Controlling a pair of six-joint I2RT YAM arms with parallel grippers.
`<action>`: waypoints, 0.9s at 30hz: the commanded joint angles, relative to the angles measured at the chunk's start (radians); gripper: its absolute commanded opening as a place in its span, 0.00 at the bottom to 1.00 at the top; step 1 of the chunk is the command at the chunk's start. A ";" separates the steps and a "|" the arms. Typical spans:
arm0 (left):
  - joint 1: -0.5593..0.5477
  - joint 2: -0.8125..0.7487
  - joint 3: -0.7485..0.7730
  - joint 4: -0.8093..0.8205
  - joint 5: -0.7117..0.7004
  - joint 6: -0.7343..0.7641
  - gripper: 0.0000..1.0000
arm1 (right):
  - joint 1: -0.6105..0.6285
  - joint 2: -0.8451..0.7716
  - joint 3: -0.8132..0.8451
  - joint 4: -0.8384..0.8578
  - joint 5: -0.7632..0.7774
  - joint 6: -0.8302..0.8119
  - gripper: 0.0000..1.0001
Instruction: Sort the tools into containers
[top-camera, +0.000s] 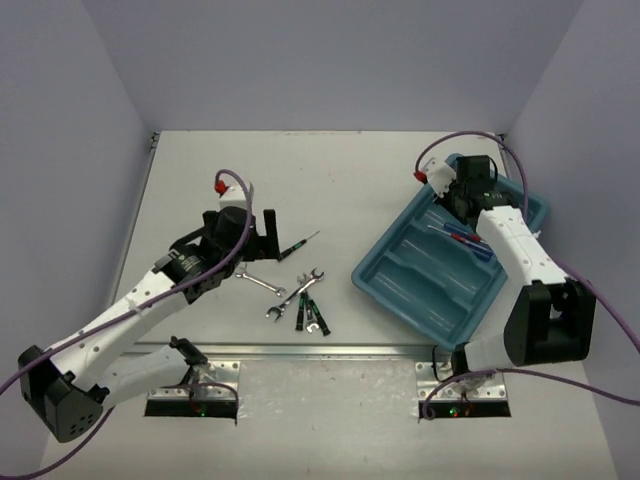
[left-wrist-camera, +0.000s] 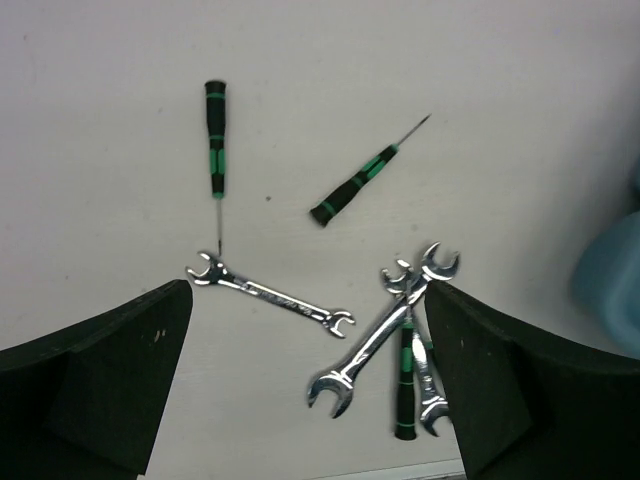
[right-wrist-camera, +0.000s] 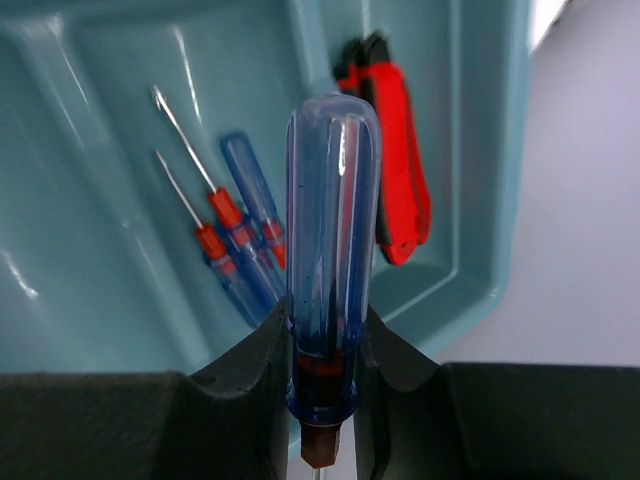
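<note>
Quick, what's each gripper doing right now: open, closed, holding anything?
Left gripper: open, holding nothing.
Right gripper: closed on a blue-handled screwdriver.

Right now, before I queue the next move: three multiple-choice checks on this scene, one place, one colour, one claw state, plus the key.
1. The red-handled pliers lie:
A) under the tray
B) in the teal tray, by its outer wall
C) outside it

2. Handle colour of the screwdriver in the right claw:
A) clear blue
B) green-black
C) yellow

3. The left claw is:
A) shut, empty
B) shut on a tool
C) open, empty

Key: B, the right wrist view shows them inside the tray; A, a see-through blue handle sits clamped between the fingers; C, its fingers stand spread above the wrenches, holding nothing.
</note>
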 joint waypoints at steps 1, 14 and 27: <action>0.009 0.044 -0.035 0.002 -0.067 0.063 1.00 | -0.080 0.111 0.082 -0.005 -0.021 -0.137 0.00; 0.094 0.032 -0.058 0.053 0.041 0.086 1.00 | -0.151 0.299 0.126 -0.047 -0.016 -0.087 0.06; 0.095 0.004 -0.065 0.035 -0.012 0.076 1.00 | -0.151 0.140 0.052 -0.025 -0.019 -0.093 0.16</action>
